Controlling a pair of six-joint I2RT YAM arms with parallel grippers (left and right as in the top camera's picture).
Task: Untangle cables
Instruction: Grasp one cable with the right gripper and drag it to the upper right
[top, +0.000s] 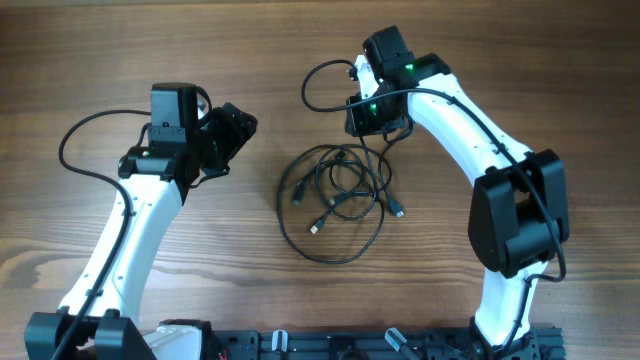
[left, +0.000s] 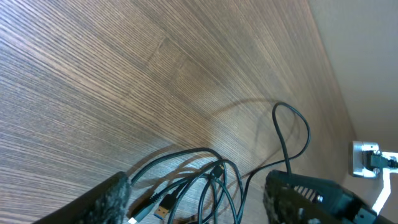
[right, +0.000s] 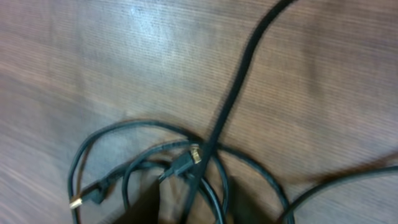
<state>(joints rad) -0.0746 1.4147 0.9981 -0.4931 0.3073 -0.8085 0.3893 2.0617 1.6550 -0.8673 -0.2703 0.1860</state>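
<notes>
The cables (top: 335, 200) lie as a tangle of thin black loops at the table's middle, with small plug ends inside the coil. My left gripper (top: 238, 130) is open and empty, left of the tangle; in the left wrist view its fingers (left: 199, 190) frame the cables (left: 205, 177) and a plug with a gold tongue. My right gripper (top: 377, 127) is at the tangle's upper right edge. In the blurred right wrist view one cable (right: 239, 81) runs thick and close from the jaws (right: 196, 211) upward, but it is not yet held. That cable arcs in a loop (top: 318, 85) behind the gripper.
The wooden table (top: 120, 60) stretches out on all sides of the tangle. Thick black arm wires run along both arms, one looping at the far left (top: 68, 150). The arm bases (top: 350, 345) stand along the front edge.
</notes>
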